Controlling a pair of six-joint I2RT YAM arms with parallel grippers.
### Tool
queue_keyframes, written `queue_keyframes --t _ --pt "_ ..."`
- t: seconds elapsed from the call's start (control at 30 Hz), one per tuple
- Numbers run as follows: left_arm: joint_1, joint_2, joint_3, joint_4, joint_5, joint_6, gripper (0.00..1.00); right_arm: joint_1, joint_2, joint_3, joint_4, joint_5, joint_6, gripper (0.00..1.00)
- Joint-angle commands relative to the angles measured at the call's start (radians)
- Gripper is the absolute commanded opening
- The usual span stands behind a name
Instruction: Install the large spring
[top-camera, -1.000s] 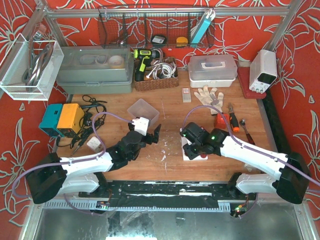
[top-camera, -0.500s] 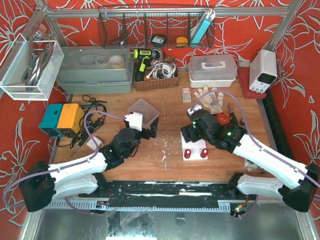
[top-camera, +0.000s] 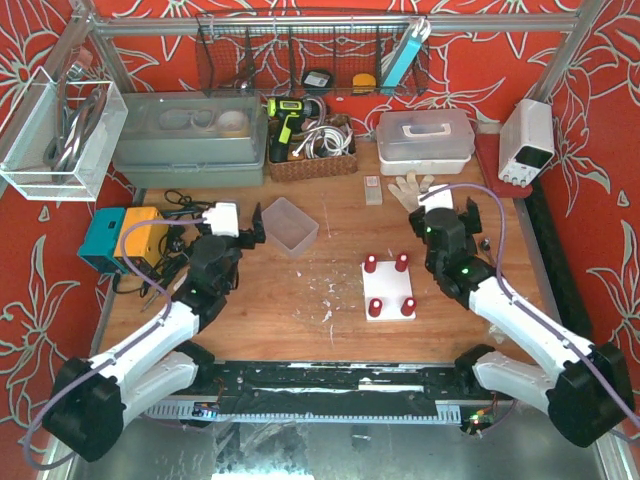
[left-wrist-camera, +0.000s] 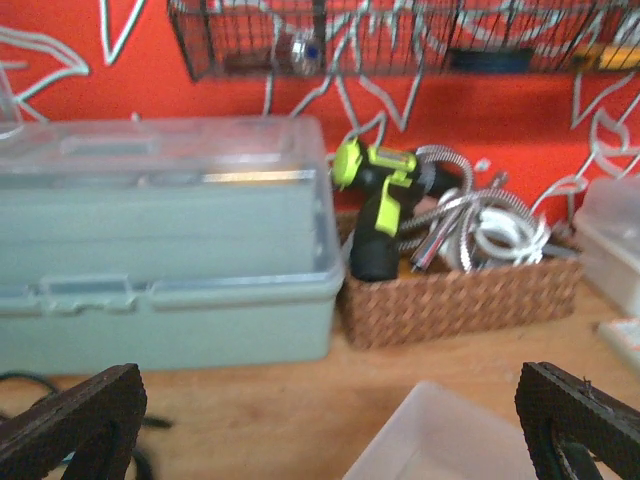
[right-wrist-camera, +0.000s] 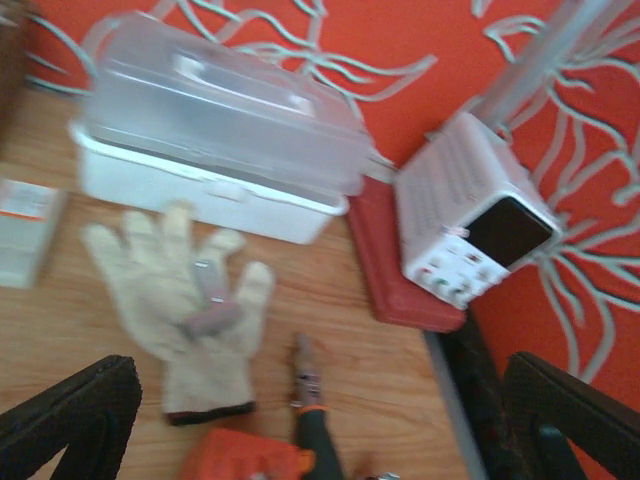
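Observation:
A white base plate (top-camera: 388, 284) lies on the wooden table in the top view, with a red cylinder standing at each corner, such as one at the front left (top-camera: 375, 308). At this size I cannot tell which of them is the large spring. My right gripper (top-camera: 443, 216) hangs behind and to the right of the plate, open and empty; its wrist view (right-wrist-camera: 320, 425) shows a glove and an orange-handled tool on the table between the fingers. Far left of the plate, my left gripper (top-camera: 222, 233) is open and empty beside a clear tub, its fingers (left-wrist-camera: 70, 420) wide apart.
The clear tub (top-camera: 290, 222) sits left of the plate. At the back stand a grey-green toolbox (left-wrist-camera: 160, 240), a wicker basket with a drill (left-wrist-camera: 450, 290), a white lidded box (right-wrist-camera: 220, 130) and a power supply (right-wrist-camera: 480, 220). A glove (right-wrist-camera: 180, 300) and an orange-handled tool (right-wrist-camera: 322, 435) lie near the right gripper.
The right gripper opened at the white plate and drew back to the right rear. The left arm swung away to the back left. The plate now shows in full.

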Motion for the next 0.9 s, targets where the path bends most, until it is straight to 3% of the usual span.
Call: queue_keyframes --t 0.0,0.13,0.3,0.4,0.5,0.77,0.87 --pt "0.06 -0.014 -0.118 0.117 0.03 0.063 1.0 -0.14 0.018 -0.044 0.112 0.012 -0.084 0.99" --pt "0.133 0.019 -0.227 0.196 0.002 0.026 1.0 -0.268 -0.003 -0.156 0.135 -0.05 0.01 0.99" --pt "0.191 0.123 -0.346 0.381 0.044 0.035 1.0 -0.375 -0.021 -0.381 0.441 -0.283 0.064 0.99" --pt "0.221 0.195 -0.402 0.547 0.134 0.063 1.0 -0.392 0.031 -0.395 0.499 -0.308 0.056 0.99" --pt "0.226 0.236 -0.389 0.572 0.204 0.121 1.0 -0.402 0.1 -0.396 0.555 -0.34 0.063 0.99" --pt "0.269 0.316 -0.326 0.537 0.282 0.057 1.0 -0.405 0.301 -0.466 0.859 -0.426 0.053 0.99" --pt "0.29 0.438 -0.421 0.845 0.292 0.033 1.0 -0.408 0.345 -0.48 0.927 -0.44 0.048 0.99"
